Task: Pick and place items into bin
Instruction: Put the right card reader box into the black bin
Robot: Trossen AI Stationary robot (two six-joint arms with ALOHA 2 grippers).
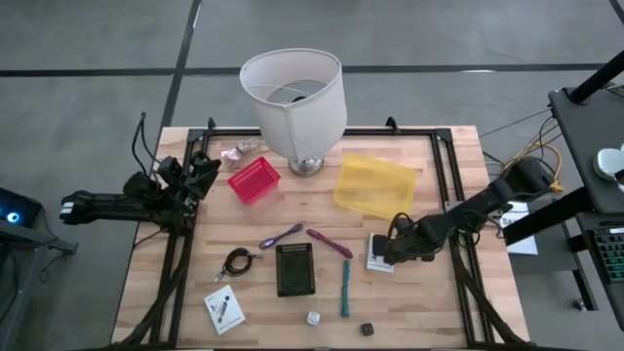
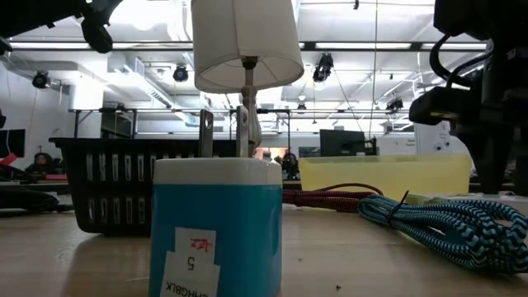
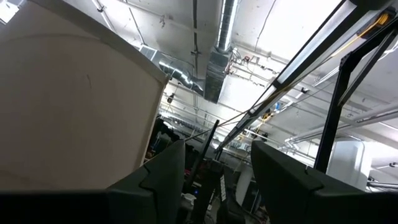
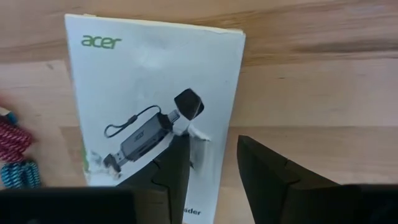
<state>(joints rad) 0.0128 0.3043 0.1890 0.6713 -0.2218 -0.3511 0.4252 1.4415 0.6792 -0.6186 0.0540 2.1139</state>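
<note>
My right gripper (image 1: 389, 254) is open and reaches in from the table's right side, low over a white printed card (image 1: 376, 251). In the right wrist view the card (image 4: 149, 93) shows a cable adapter print, and the gripper (image 4: 213, 163) straddles its edge. My left gripper (image 1: 202, 175) waits open at the table's left edge, pointing up beside the lampshade (image 3: 68, 106). A black coiled cable (image 1: 237, 261), a purple and a dark red bundled cable, a teal-and-black bundled cable, a second white card (image 1: 223, 307), a white cube (image 1: 313, 318) and a dark cube (image 1: 367, 330) lie flat on the wood. My right gripper comes at the white card from above, slanting in from the table's right. One finger (image 4: 174, 171) is over the printed face near the card's long edge (image 4: 235, 87), the other over bare wood. I cannot tell whether either finger touches the card, which lies flat.
A yellow bin (image 1: 374, 183) sits just beyond the right gripper, a red basket (image 1: 253, 179) to its left. The large white lampshade (image 1: 294, 97) stands at the far middle. A black rectangular tray (image 1: 294, 269) lies at the centre. Black rails (image 1: 458, 195) run along both table sides.
</note>
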